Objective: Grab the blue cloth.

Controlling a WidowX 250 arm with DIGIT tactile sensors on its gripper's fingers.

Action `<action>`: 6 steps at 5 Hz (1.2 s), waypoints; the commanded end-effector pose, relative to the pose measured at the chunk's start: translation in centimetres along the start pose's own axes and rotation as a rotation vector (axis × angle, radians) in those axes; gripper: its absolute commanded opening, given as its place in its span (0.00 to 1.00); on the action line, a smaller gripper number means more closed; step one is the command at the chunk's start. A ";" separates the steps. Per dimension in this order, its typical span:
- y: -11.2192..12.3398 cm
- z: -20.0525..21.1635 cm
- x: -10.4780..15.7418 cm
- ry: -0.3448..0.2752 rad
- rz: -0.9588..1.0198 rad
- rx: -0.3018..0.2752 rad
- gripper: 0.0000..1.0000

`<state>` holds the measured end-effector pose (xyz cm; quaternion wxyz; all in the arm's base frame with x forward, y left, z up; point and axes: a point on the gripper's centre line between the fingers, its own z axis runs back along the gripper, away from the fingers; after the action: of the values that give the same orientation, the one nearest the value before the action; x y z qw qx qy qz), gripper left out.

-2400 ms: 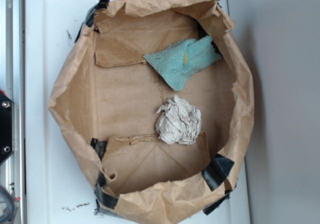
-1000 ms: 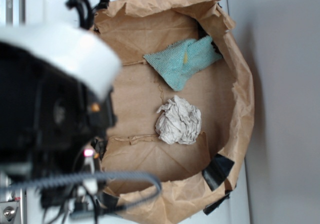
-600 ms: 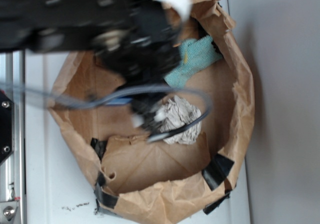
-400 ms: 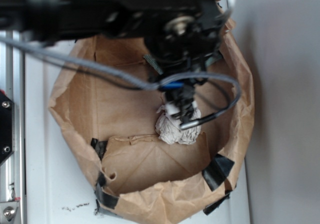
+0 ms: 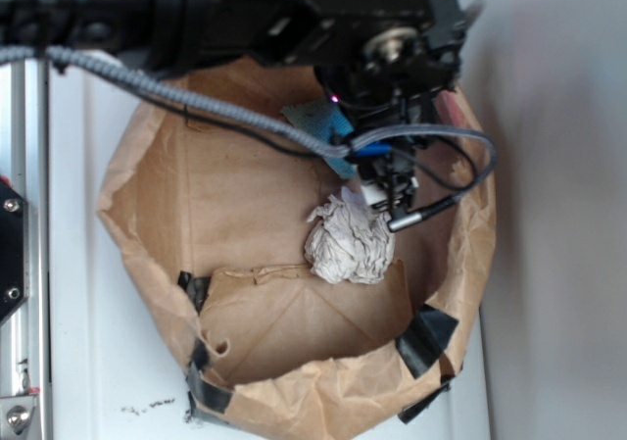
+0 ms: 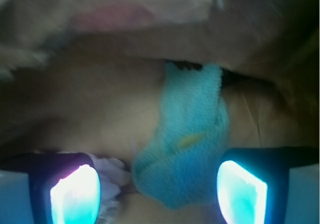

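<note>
Approach stage. The gripper (image 6: 160, 194) hovers over the cloth (image 6: 192, 134), fingers (image 6: 75, 194) apart and straddling it, not yet touching. The cloth lies in the paper bag (image 5: 147, 215) toward the worktop's (image 5: 78, 362) far edge, beside the paper ball (image 5: 348, 244). Descent and closing remain.

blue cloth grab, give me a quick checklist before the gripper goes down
1. Gripper open: ok, both fingers stand apart.
2. Blue cloth between the fingers: ok in the wrist view, its lower end lies in the gap.
3. Cloth still free: ok, nothing grips it yet.
4. Paper ball out of the gap: not ok, it shows right by the left finger.
5. Paper bag wall clear of the fingers: cannot tell, the arm hides it.
</note>
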<state>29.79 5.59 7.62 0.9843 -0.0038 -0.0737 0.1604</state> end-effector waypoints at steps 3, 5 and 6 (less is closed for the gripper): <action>0.9 0.1 1.6 -0.064 0.349 0.039 1.00; 0.3 0.2 1.3 -0.028 0.431 0.123 1.00; 0.3 0.4 0.9 -0.041 0.418 0.158 0.99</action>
<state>30.13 6.43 6.81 0.9276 0.0680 -0.0551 0.3633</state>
